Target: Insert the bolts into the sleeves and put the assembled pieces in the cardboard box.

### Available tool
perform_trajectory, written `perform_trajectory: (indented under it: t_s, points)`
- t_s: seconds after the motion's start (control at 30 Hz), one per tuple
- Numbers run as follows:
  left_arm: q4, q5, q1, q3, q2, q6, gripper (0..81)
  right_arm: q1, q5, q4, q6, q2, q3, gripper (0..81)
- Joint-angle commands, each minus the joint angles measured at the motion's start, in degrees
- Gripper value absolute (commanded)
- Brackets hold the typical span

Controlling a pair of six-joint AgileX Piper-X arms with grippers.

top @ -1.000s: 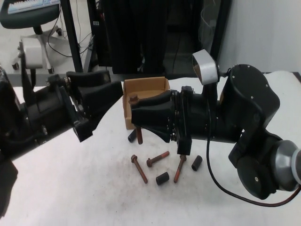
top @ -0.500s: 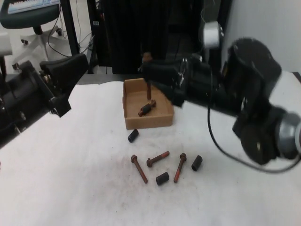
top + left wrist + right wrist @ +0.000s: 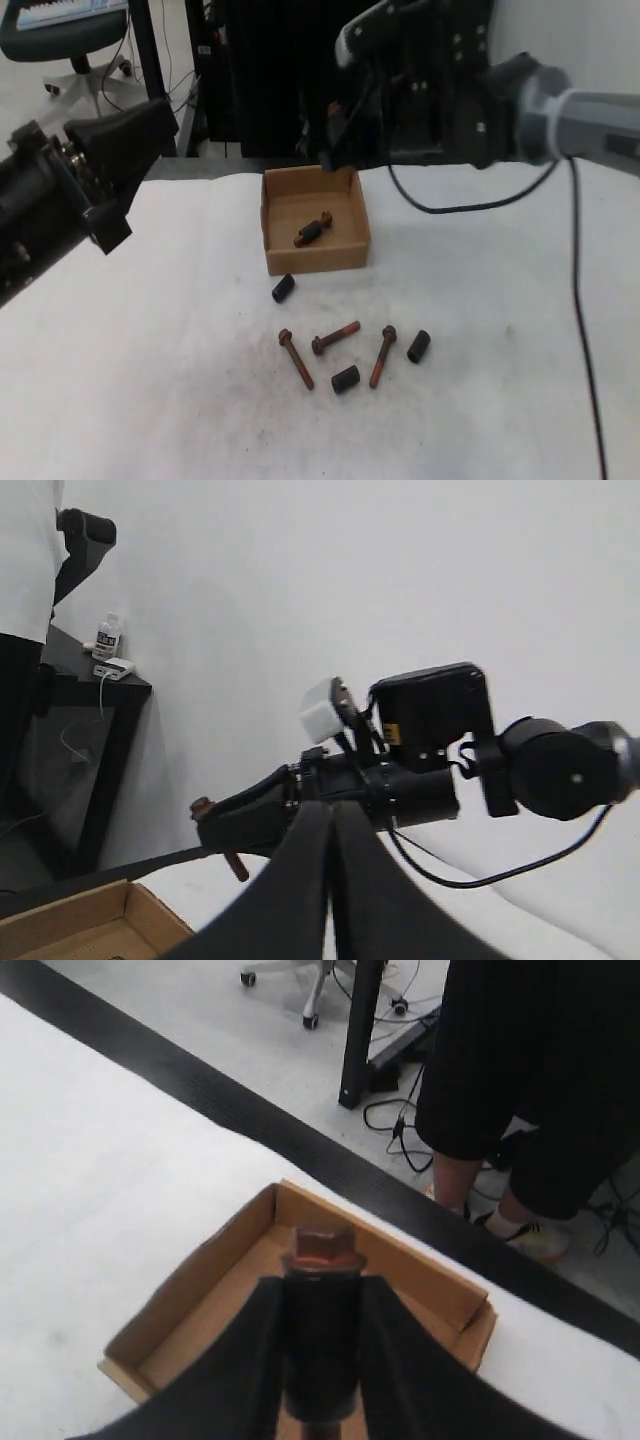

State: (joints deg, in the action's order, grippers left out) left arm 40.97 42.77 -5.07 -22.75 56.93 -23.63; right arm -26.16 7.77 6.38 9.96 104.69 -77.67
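Observation:
My right gripper [image 3: 320, 1295] is shut on a black sleeve with a rusty bolt [image 3: 321, 1247] through it, held upright above the open cardboard box [image 3: 190, 1305]. In the high view this gripper [image 3: 328, 140] hangs over the far rim of the box [image 3: 315, 262], where one assembled piece [image 3: 312, 230] lies. My left gripper [image 3: 150, 120] is raised off to the left, its fingers [image 3: 300, 880] pressed together with nothing in them. The left wrist view looks across at the right gripper [image 3: 235, 825] and its bolt [image 3: 234, 862].
On the white bench in front of the box lie three loose bolts [image 3: 296, 358] [image 3: 335, 337] [image 3: 381, 355] and three black sleeves [image 3: 283, 288] [image 3: 345, 379] [image 3: 418, 346]. A person's legs [image 3: 520, 1090] stand beyond the bench's far edge.
The right arm has lifted away from the near bench and swung back over the box's far edge, carrying the bolt and sleeve. The left arm has drawn back to the left.

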Motion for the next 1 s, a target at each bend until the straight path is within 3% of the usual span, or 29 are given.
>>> perform_trajectory:
  t_s: [0.0, 0.3, 0.97]
  points:
    - [-0.06, 1.26, 0.19, 0.97, -2.37, -1.25, 0.3, 0.16, -0.68, 6.46, 0.73, 7.49, -6.92, 0.8]
    - [-1.47, 1.50, 0.19, 3.53, -7.53, -1.25, 0.3, 0.16, -3.81, 8.29, 0.73, 15.78, -11.59, 0.8]
    - [-4.37, 3.60, 0.19, 4.14, -10.69, -1.89, 0.3, 0.73, -4.88, 2.73, 0.73, 16.31, -11.58, 0.8]
